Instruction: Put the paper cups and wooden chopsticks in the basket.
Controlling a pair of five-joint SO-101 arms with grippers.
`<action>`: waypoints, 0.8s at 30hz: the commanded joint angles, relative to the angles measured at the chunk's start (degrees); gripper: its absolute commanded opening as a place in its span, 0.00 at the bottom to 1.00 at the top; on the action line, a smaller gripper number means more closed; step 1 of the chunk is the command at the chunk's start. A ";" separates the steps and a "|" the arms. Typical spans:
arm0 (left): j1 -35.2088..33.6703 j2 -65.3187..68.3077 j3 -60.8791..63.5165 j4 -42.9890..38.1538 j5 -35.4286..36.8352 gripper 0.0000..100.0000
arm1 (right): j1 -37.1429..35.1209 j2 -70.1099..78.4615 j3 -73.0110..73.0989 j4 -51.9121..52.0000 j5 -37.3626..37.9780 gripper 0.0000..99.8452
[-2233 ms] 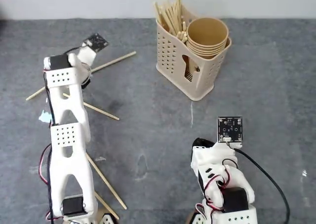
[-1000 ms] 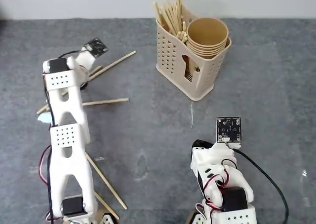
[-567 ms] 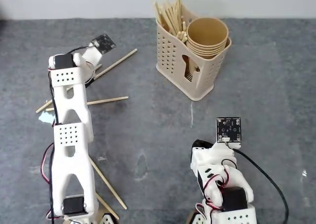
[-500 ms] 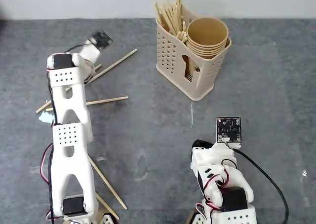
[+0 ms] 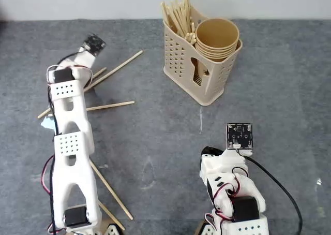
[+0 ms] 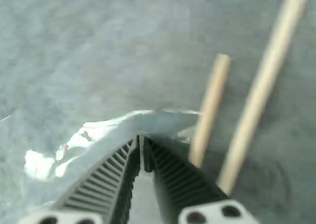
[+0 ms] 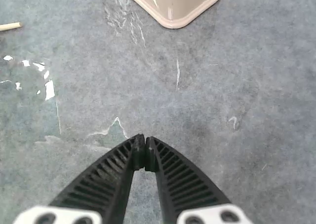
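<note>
Quick count from my end. There's 1 beige perforated plastic basket (image 5: 186,64), upright toward the back of the table. One side of it holds a single nested stack of tan paper cups (image 5: 217,34). I make out approx 5 rims, but they're too tight to be sure. The other side has a bundle of pale wooden chopsticks (image 5: 177,15) standing on end, overlapping too much to count.

Loose chopsticks (image 5: 111,106) on the table: 5 that I can make out, all on the left arm (image 5: 70,121) side, w/ bits hidden under the arm. 2 are near its base and 3 are up by its wrist.

The left gripper (image 6: 141,139) has its jaws pressed together w/ nothing between them. It sits low over the mat, w/ two sticks (image 6: 210,105) lying just beside it, not touching afaict. The right gripper (image 7: 144,140) is also pressed together and holding nothing. It points at the mat in front of the basket, well apart from it.

The surface is a grey felt-like mat (image 5: 155,142) w/ white scuffs (image 7: 48,88) and a light-blue scrap (image 5: 47,122) by the left arm. There's a plain white wall (image 5: 103,2) behind.
</note>
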 commanded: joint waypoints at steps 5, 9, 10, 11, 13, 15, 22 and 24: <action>4.48 -5.19 -3.21 20.04 -8.79 0.01 | 0.40 -0.57 -0.35 -1.27 -0.26 0.02; 6.24 -7.03 -2.86 23.82 -10.02 0.01 | 0.40 -0.57 -0.35 -1.27 -0.26 0.02; 6.24 -7.12 -2.95 23.82 -10.02 0.01 | 0.40 -0.57 -0.35 -1.27 -0.26 0.02; 6.42 -7.12 -2.95 23.82 -10.02 0.01 | 0.40 -0.57 -0.35 -1.27 -0.26 0.02; 6.59 -6.95 -2.86 23.91 -10.02 0.01 | 0.40 -0.57 -0.35 -1.27 -0.26 0.02; 6.68 -6.77 -2.24 23.91 -10.02 0.01 | 0.40 -0.57 -0.35 -1.27 -0.26 0.02; 8.53 -7.38 4.00 23.91 -10.11 0.01 | 0.40 -0.57 -0.35 -1.27 -0.18 0.02; 9.32 -7.38 4.79 23.91 -10.11 0.01 | 0.40 -0.57 -0.35 -1.27 -0.18 0.02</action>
